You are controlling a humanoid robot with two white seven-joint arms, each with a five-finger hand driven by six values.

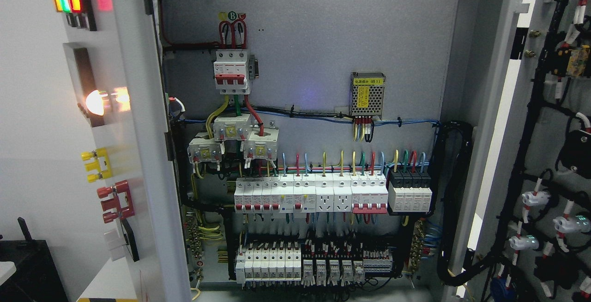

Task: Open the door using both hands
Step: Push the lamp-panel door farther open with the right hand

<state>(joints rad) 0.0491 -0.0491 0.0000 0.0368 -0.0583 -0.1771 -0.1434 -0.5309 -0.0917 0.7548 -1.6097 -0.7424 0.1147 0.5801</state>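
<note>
your hands are out of view, fingers untold; both doors [554,154] stand open, so reaching risks snagging live wiring [323,163].

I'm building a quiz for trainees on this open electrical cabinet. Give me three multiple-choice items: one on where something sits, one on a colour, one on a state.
1. Where is the power supply with the yellow label?
A. upper right of the back panel
B. bottom left
C. on the right door

2. What colour is the lower pair of knobs on the left door?
A. blue
B. red
C. white

3. In what state are the cabinet doors?
A. both shut
B. only the left open
C. both swung open

Answers:
1 A, it hangs right of and slightly below the three-pole breaker.
2 B, they sit below the yellow knobs.
3 C, the interior wiring shows, and so does the right door with its inner cabling.
</note>
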